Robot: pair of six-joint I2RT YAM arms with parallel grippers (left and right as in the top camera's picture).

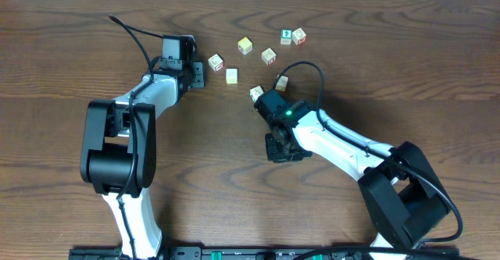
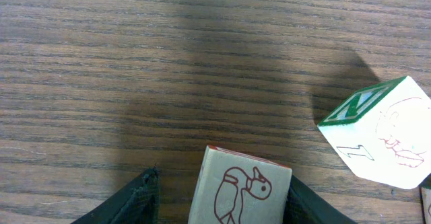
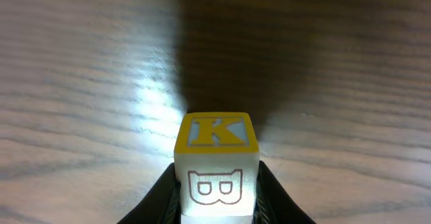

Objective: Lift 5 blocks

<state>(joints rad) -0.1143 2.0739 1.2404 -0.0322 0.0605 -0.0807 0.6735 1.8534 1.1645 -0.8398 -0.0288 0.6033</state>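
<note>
- On the table [image 1: 78, 26], at about 11 o'clock from its middle in the overhead view, my left gripper [image 2: 225, 183] has its fingers apart, and the duck block [image 2: 242, 194] stands between them.
- In my left wrist view, the finger at 3 o'clock lies against that block. A strip of bare wood shows between the block and the finger at 9 o'clock, so nothing is clamped there.
- The duck block has a red edge along its top and sits on the wood.
- Another cube [image 2: 377, 140] sits at 2 o'clock from the duck block in the same view, near it but apart and turned at an angle. It shows a green-bordered face and a white face with a line-drawn figure.
- Near the table's middle, my right gripper [image 3: 215, 197] is clamped on the K block [image 3: 215, 133], with a finger pressed flat against each side.
- An outlined B faces up, and the yellow-bordered K is on a side face. I cannot tell whether the block's underside is clear of the wood.
- From overhead, another block [image 1: 281, 82] lies at 11 o'clock from the K block, just beside my right gripper's body.
- Three loose blocks [image 1: 245, 46] [image 1: 269, 55] [image 1: 299, 35] lie out at 12 to 1 o'clock, well apart from both grippers.
- The green-faced cube [image 1: 287, 35] sits just beside the farthest one, at its 9 o'clock.
</note>
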